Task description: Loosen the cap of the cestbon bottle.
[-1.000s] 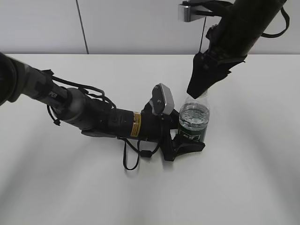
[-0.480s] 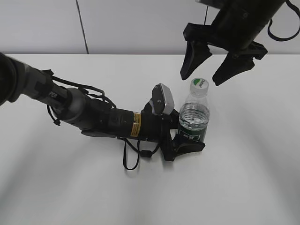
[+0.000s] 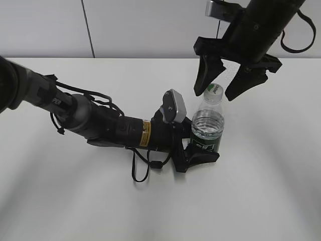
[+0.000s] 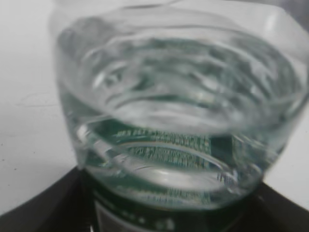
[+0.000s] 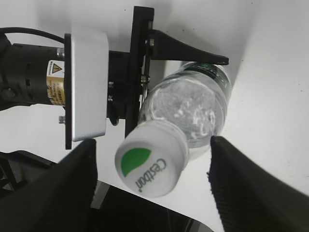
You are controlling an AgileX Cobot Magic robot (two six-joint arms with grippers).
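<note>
The broad white counter (image 3: 261,191) lies under everything, plain and matte. Across it from the left stretches my long black left arm (image 3: 100,123), lying low, with a yellow warning sticker near the wrist and a grey camera block just beside the bottle. From the top right my black right arm (image 3: 261,25) comes down at a slant. The small clear plastic cestbon water bottle (image 3: 206,125), ribbed at the shoulders and banded with a dark green label, stands upright near the middle of the counter. My left gripper (image 3: 200,150) has its fingers closed around the bottle's lower part at the label; in the left wrist view the bottle fills nearly everything, so I think the dark edges at the bottom corners are those fingers. My right gripper (image 5: 152,181) hangs over the bottle's top with its fingers spread wide, one to each side of the small round white plastic screw cap with its green half-oval mark (image 5: 151,164), touching neither side.
</note>
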